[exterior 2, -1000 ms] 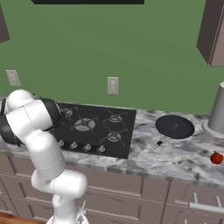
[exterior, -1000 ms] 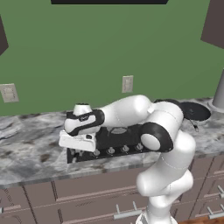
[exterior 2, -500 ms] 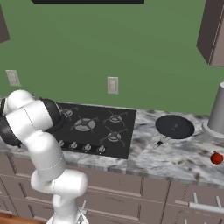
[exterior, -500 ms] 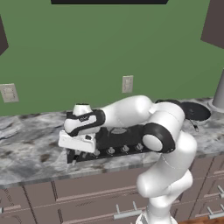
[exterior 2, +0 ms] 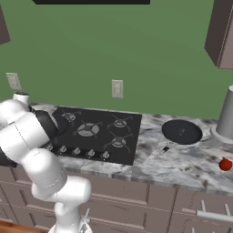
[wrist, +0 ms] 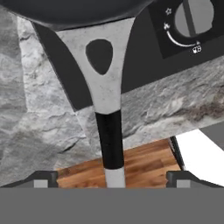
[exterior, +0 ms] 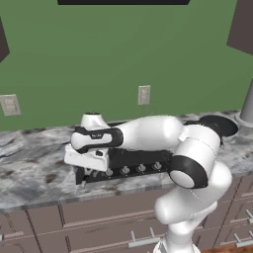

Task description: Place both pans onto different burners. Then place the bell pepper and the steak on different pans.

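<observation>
Pan no. 1 (wrist: 83, 11): black, its rim straight ahead of the gripper (wrist: 113, 178) in hand view; handle (wrist: 107, 109) runs back from it – grey plate w/ hole, then black grip, pale end – and passes between the two finger tips w/out touching either. Gripper: jaws spread wide, nothing pinched.
Pan sits over the near corner of the cooktop (exterior 2: 98, 132); handle overhangs marble counter (wrist: 39, 118) edge, wood floor (wrist: 140, 159) below.
Knob (wrist: 192, 17): on cooktop, just beside pan, off to gripper's side.
Pan no. 2 (exterior 2: 182, 131): on counter past cooktop, well apart from gripper.
Red item (exterior 2: 225, 164): further still, near counter front; too small to ID.
</observation>
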